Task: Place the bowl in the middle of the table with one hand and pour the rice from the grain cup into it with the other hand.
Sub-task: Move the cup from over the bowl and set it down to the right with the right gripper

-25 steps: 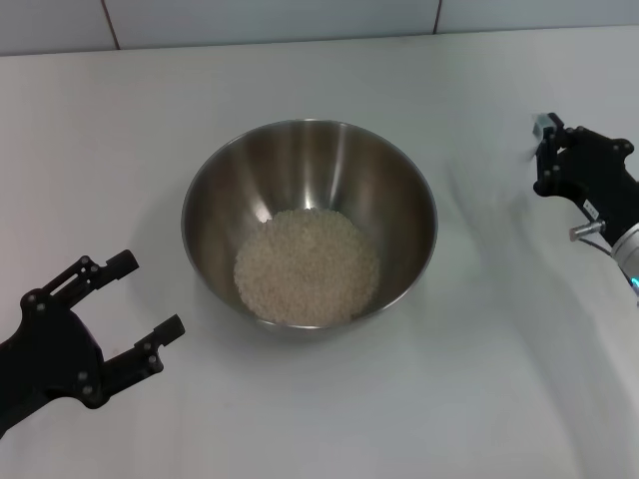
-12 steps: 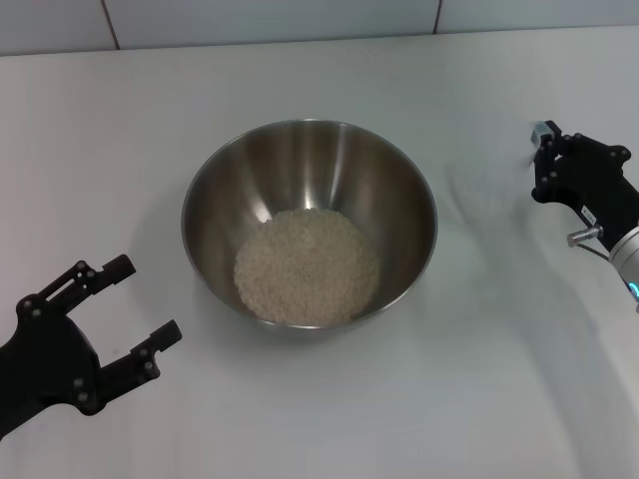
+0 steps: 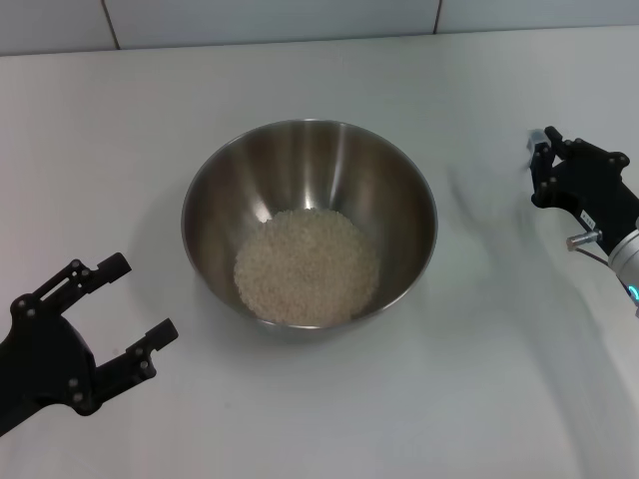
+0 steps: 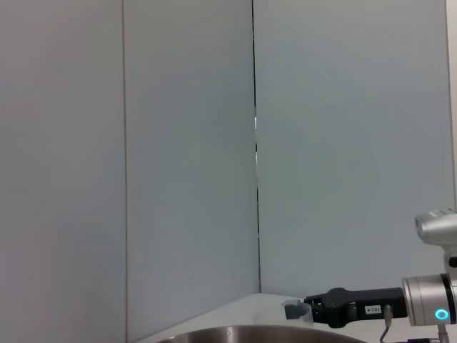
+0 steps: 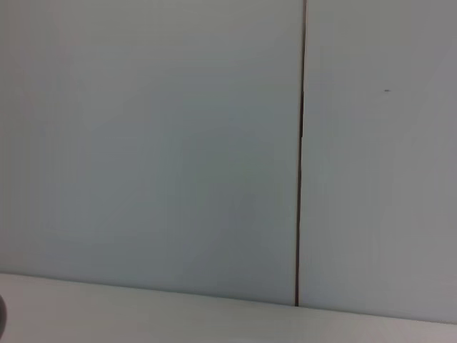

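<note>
I read task as approx. done — bowl (image 3: pixel 309 222) sits mid table (image 3: pixel 300 80) w/ rice (image 3: pixel 306 265) inside; left gripper (image 3: pixel 131 312) spread wide, empty; right gripper (image 3: pixel 540 167) at table's right edge — fingers: can't tell.

Only the bowl (image 3: pixel 309 222) stands mid-table (image 3: pixel 300 419); bare surface lies open on every side of it.

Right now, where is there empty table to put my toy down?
The table is bare along the near edge, in front of the bowl holding the rice, and across the far strip between the bowl and the wall. It is tighter beside the open left hand and by the right hand.
</note>
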